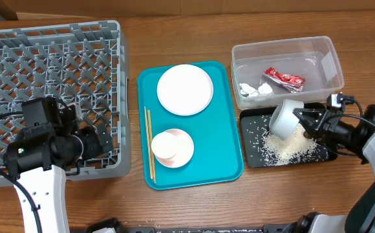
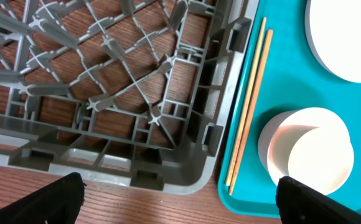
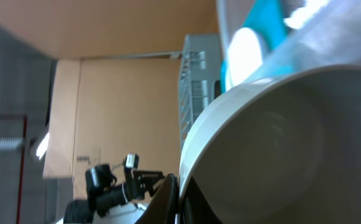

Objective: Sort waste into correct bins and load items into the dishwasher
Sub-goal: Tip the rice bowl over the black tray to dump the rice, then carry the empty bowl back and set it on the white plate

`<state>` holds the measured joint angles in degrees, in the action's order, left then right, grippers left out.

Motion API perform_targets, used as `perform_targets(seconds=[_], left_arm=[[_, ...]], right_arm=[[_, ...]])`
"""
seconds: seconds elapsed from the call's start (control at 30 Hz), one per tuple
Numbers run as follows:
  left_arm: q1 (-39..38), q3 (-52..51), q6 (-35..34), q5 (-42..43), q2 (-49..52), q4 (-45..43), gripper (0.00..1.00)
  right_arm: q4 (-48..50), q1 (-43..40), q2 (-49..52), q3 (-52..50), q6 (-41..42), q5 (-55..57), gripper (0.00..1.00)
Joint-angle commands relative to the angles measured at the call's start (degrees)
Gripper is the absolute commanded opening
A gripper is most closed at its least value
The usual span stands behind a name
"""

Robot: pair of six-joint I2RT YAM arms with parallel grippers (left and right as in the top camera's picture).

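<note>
1. On the right, over the black rectangular tray point(image 1: 247, 158), the right pincer point(image 1: 302, 118) grips a tilted pale round bowl point(image 1: 283, 118).
2. The grey plastic dish rack point(image 1: 52, 58) lies far left, nearer the open left pincer point(image 2: 183, 205).

Bright even light, soft shadows; bowl point(image 3: 274, 137) close-up in right wrist blurred.

A: Waste?
B: Shiny red wrapper point(image 1: 284, 78), crumpled white napkin point(image 1: 255, 89): in clear rectangular plastic tub point(image 1: 330, 58). Loose white rice grains point(image 1: 284, 147): scattered on black rectangular tray point(image 1: 249, 156), pale grey round bowl point(image 1: 284, 116) tipped over them.
A: Dishes?
B: Round white plate point(image 1: 185, 89), shallow pink bowl point(image 1: 184, 146), thin wooden chopsticks point(image 1: 149, 145): beside square grey plastic dish rack point(image 1: 58, 71).
</note>
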<state>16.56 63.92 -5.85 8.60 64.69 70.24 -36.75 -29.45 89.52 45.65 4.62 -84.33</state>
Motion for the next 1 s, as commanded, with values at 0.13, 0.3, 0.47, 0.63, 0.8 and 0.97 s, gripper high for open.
perform_targets(seconds=[0.13,0.3,0.47,0.63,0.8,0.97], left_arm=[[0.31,0.94,0.04,0.44,-0.17,-0.20,1.00],[0.31,0.94,0.04,0.44,-0.17,-0.17,1.00],[0.31,0.94,0.02,0.44,-0.17,-0.17,1.00],[0.31,0.94,0.02,0.44,-0.17,-0.15,1.00],[0.31,0.94,0.02,0.44,-0.17,-0.22,1.00],[0.31,0.94,0.02,0.44,-0.17,-0.20,1.00]], right_arm=[[-0.04,1.22,-0.63,0.87,-0.66,1.66,0.04],[-3.08,1.25,-0.68,0.92,0.04,12.09,0.04],[-6.64,2.97,-1.29,2.82,-2.82,14.60,0.04],[-17.20,7.48,-3.72,9.46,-8.28,24.39,0.04],[-27.63,13.25,-5.86,18.88,-10.88,38.21,0.04],[-33.00,20.59,-6.88,24.98,-10.64,51.84,0.04]])
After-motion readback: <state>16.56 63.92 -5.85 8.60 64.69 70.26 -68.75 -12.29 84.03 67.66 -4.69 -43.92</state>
